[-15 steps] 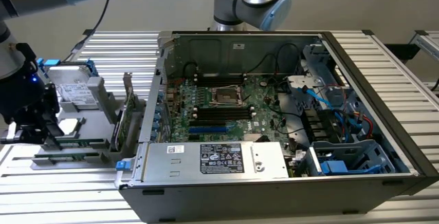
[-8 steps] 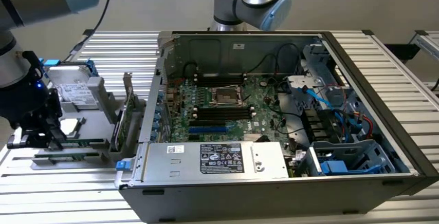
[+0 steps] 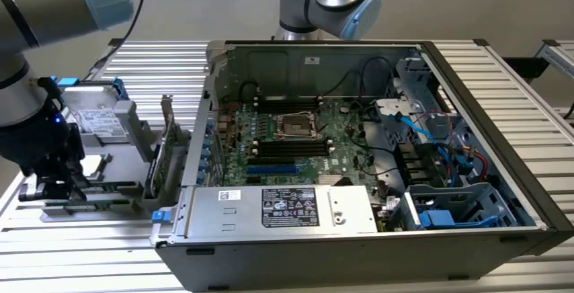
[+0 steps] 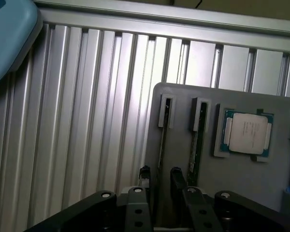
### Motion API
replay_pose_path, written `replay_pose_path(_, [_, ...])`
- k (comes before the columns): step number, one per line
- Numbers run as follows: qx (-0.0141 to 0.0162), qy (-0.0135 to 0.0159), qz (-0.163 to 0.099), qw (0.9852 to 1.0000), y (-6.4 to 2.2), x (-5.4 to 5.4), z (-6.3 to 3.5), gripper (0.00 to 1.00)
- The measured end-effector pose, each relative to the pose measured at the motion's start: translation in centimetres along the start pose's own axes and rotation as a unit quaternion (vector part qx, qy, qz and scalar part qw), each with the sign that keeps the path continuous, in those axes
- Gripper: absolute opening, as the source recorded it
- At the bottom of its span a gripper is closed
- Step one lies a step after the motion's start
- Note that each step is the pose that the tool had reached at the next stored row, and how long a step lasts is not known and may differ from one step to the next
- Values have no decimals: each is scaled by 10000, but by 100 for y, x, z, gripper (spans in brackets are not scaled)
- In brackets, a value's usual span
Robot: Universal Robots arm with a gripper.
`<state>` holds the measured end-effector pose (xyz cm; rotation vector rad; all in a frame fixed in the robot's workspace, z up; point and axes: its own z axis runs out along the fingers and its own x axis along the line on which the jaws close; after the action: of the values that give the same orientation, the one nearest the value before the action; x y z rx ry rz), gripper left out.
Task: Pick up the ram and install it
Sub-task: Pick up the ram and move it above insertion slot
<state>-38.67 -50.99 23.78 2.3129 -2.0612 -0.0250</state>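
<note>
Ram (image 4: 162, 140): on edge in a slot of the grey tray (image 4: 180, 145), not lifted, not installed. Straddled by the gripper (image 4: 160, 173), jaws part open, one finger (image 4: 144, 175) on each side, nothing clamped; contact impossible to call. Just beside it, a second green stick (image 4: 198, 140) in the neighbouring slot, then a processor chip (image 4: 246, 133) in its own pocket. Over to the exterior view: tray and arm on the ribbed metal table (image 3: 152, 58), at the exterior view's left of the open computer case (image 3: 359, 259). Inside, motherboard (image 3: 345, 132) lying flat, long black slots (image 3: 289, 146) just beside the socket (image 3: 296, 123).
</note>
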Motion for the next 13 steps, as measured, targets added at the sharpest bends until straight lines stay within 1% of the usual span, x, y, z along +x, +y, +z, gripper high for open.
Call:
replay_pose_path(8, [3,2,-155,9999,-3,-1,146,31])
replay_pose_path(13, [5,-8,-180,9998,-6,-3,237,31])
